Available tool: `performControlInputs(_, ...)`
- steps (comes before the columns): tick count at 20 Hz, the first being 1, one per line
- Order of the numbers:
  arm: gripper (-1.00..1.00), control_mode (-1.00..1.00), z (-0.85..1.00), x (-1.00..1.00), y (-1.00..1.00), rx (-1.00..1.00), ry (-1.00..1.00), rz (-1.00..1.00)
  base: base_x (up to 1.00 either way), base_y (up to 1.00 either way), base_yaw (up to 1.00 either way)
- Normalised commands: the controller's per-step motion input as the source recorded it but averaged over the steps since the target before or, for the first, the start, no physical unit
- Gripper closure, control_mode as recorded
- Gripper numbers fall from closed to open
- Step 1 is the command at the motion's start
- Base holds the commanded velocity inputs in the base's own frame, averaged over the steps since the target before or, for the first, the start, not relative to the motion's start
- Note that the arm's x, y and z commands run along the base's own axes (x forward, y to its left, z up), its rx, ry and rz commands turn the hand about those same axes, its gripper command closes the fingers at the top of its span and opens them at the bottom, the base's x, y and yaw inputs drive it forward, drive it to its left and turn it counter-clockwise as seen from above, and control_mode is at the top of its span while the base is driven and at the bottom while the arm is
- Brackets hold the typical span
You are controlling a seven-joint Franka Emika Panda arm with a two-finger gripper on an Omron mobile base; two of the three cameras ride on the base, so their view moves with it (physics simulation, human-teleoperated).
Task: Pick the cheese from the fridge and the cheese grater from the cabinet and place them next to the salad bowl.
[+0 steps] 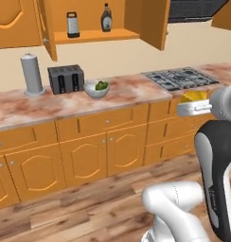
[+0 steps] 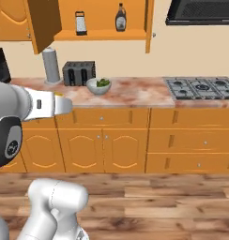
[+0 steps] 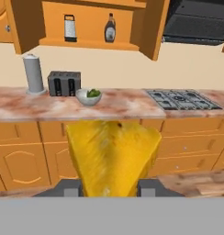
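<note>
The jaws grip the cheese [image 3: 111, 158], out over the floor. On the worktop [image 3: 118, 108], the toaster [image 3: 64, 83] stands just beside the salad bowl [image 3: 89, 96]; the stove [image 3: 182, 99] lies well apart.

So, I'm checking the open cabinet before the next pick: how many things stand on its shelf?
2. The cheese grater stands toward the shelf's left and a dark syrup bottle stands to its right, apart. The door may hide more.

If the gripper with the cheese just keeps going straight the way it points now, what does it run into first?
Probably the lower cabinet fronts under the counter, not the salad bowl. In the hand view the gripper, shut on the cheese, aims level at the doors below the counter edge; depth is unclear.
</note>
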Motion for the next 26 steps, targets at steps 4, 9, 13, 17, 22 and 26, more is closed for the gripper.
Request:
performControlInputs(4, 1.00, 1.00, 0.00, 0.00, 0.00, 0.00, 0.00, 0.00, 0.92, 0.10, 0.28)
performControlInputs(9, 1.00, 1.00, 0.00, 0.00, 0.00, 0.00, 0.00, 0.00, 0.99, 0.02, 0.14)
performControlInputs(13, 1.00, 1.00, 0.00, 0.00, 0.00, 0.00, 0.00, 0.00, 0.91, -0.34, 0.01)
performControlInputs(17, 1.00, 1.00, 0.00, 0.00, 0.00, 0.00, 0.00, 0.00, 1.00, 0.35, 0.00)
performControlInputs(22, 1.00, 1.00, 0.00, 0.00, 0.00, 0.00, 0.00, 0.00, 0.82, 0.30, 0.00)
performControlInputs(26, 1.00, 1.00, 0.00, 0.00, 0.00, 0.00, 0.00, 0.00, 0.64, 0.01, 0.01)
